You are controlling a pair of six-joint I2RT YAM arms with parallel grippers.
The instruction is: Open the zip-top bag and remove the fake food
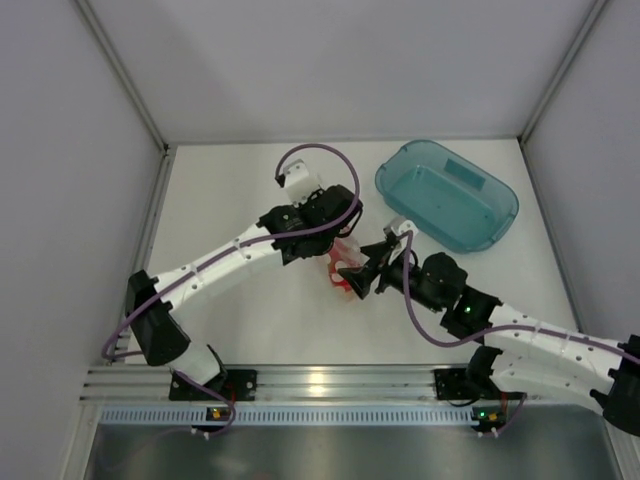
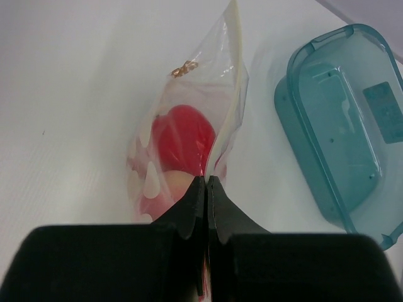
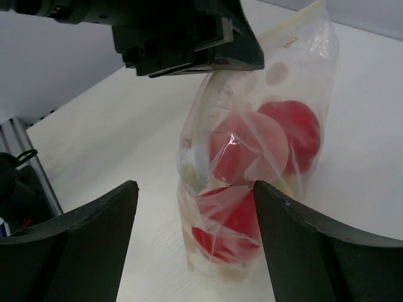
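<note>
Pinching the zip-top bag point(image 2: 211, 75) at its top edge was my left end effector point(image 2: 206, 180); my right end effector point(image 3: 194, 186) stood spread beside the bag. Bag seemed unopened; fake food point(image 2: 182, 139) lay inside, none removed.

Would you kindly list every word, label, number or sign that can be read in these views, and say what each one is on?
No text is legible in any view.
Teal tub: a rectangular label on its floor, too blurred to read.
Zip-top bag: printed only with white dots, no words or numbers visible.
</note>
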